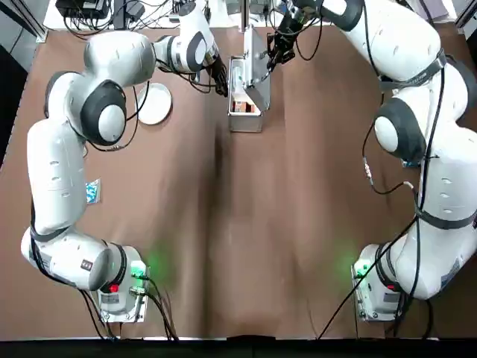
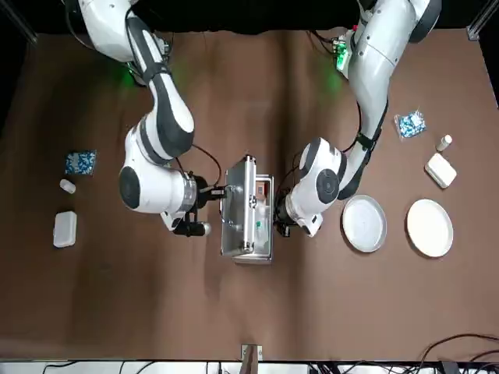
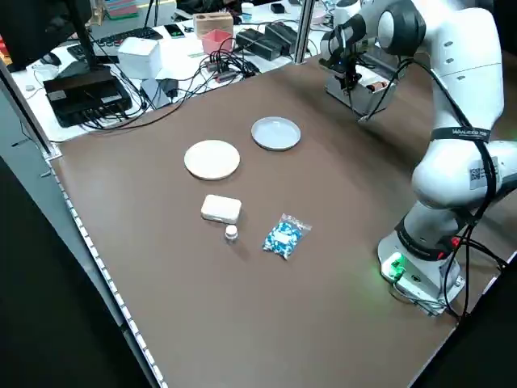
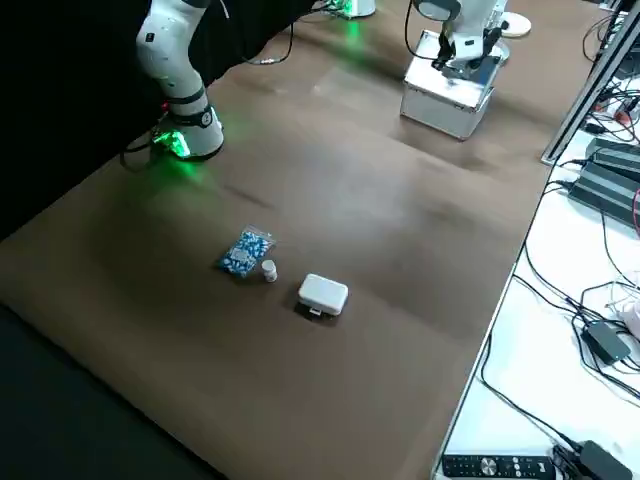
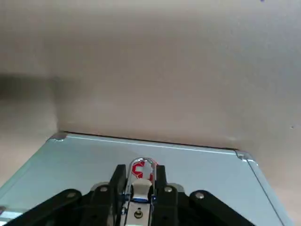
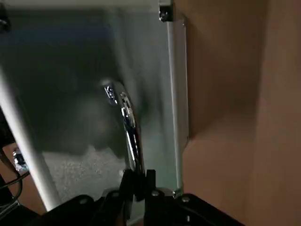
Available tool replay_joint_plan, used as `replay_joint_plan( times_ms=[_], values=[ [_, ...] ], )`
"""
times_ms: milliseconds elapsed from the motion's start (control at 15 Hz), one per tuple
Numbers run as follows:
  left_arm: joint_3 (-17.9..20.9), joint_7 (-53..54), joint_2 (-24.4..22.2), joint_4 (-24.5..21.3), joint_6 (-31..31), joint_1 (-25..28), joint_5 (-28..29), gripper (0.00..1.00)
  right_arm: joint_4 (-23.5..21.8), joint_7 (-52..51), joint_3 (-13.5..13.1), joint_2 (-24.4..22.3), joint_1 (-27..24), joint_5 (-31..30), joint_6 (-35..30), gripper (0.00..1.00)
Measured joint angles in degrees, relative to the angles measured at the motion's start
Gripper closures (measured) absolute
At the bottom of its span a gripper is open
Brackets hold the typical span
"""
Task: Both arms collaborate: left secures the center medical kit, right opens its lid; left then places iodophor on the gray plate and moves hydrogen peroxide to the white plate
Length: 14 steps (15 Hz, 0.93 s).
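We see two glossy white arms with dark grey joint rings, black cables, black claws, green lights at both bases.

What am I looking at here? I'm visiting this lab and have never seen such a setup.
Two white robot arms sit side by side at a brown table. One picture looks down from overhead, one faces the robot, two look from the sides, and two sit on the wrists. In the middle stands a silver metal medical kit, lid raised. The left tool clamps the kit's side; the right tool grips the lid's handle. Around lie a round gray plate, a round white plate, white boxes, small bottles and blue packets.
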Motion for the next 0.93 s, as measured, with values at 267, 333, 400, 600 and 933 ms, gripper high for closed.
replay_joint_plan(
  times_ms=[267,333,400,600,933],
  values=[
    [0.03,0.0,0.01,0.0,0.0,0.0,0.0,0.7,-1.34,-2.34,-0.06,-0.69,-1.8,-0.03,-1.7,0.86],
    [0.03,0.0,0.01,0.0,0.0,0.0,0.0,0.7,-1.71,-2.77,-0.09,-0.79,-2.23,-0.07,-2.06,0.86],
    [0.03,0.0,0.02,0.0,0.0,0.0,0.0,0.7,-2.06,-3.17,-0.2,-0.86,-2.6,-0.17,-2.45,0.86],
    [0.05,0.0,0.02,0.0,0.0,0.0,0.0,0.7,-3.42,-5.12,-0.69,-0.93,-3.5,-0.89,-3.09,0.86],
    [0.04,0.0,0.03,0.03,-0.01,-0.01,0.0,0.7,-4.22,-6.72,-0.67,-0.95,-3.96,-0.92,-2.94,0.86]
  ],
)
